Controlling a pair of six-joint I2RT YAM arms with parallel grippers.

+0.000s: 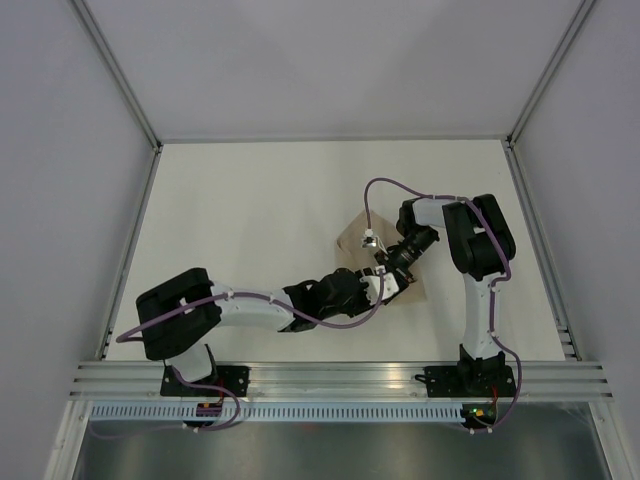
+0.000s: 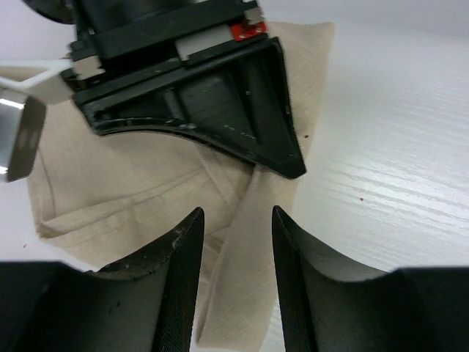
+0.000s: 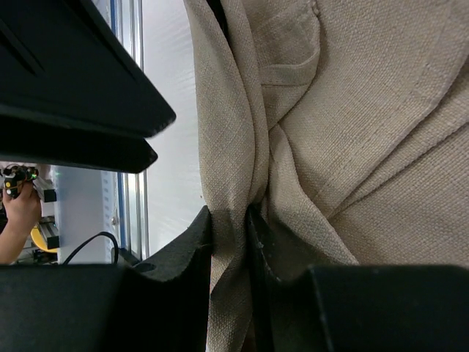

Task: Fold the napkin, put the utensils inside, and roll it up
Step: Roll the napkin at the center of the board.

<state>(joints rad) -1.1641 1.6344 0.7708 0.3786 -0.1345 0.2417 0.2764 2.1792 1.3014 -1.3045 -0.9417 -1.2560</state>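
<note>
Fold step in hand: napkin (image 1: 350, 243) lies bunched on the worktop (image 1: 250, 200) right of centre, right fingers (image 3: 205, 224) clenched on a pinched ridge of it, left fingers (image 2: 192, 227) spread apart over a flap, grasping nothing (no utensils in view), so next probably regrip and flatten.

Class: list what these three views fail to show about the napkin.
- Top view: both arms cover most of the napkin; its outline is partly hidden.
- Right wrist view: the right hand pinches a fold; the cloth's edges run off frame.
- Left wrist view: the left hand hides the napkin's near edge.
</note>
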